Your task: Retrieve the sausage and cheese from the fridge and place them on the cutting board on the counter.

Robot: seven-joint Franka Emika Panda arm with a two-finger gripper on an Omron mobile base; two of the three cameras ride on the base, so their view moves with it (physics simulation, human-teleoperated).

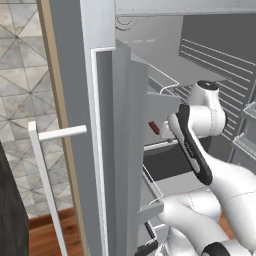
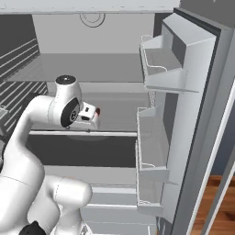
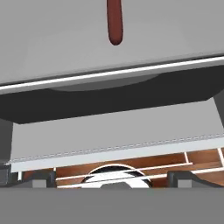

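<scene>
Fridge point(image 2: 114, 69): wide open, pale-grey inside, both doors swung out, interior taking up both base views.
Left door point(image 1: 75, 100): edge-on in the left base view, light wood trim down its side, long white bar handle point(image 1: 42, 170) standing clear of it.
Right door point(image 2: 193, 114): swung out at the right of the right base view, three moulded door bins point(image 2: 153, 62) stacked one over the other, wire rails along their tops.
Middle shelf point(image 2: 110, 117): flat grey, white front lip, dark gap beneath, another pale shelf lower down.
Arm point(image 2: 46, 114): white, elbow bent, reaching in over the middle shelf, wrist turned toward the shelf.
Jaws point(image 3: 109, 177): spread wide apart, two dark tips at the bottom corners of the hand view, nothing between them.
Sausage point(image 3: 114, 22): dark reddish-brown, lying on the middle shelf, well ahead of the tips and apart from them; seen too as a small red shape just beside the hand point(image 1: 154, 127).
Wooden floor point(image 2: 215, 202): reddish-brown, showing beyond the right door.
</scene>
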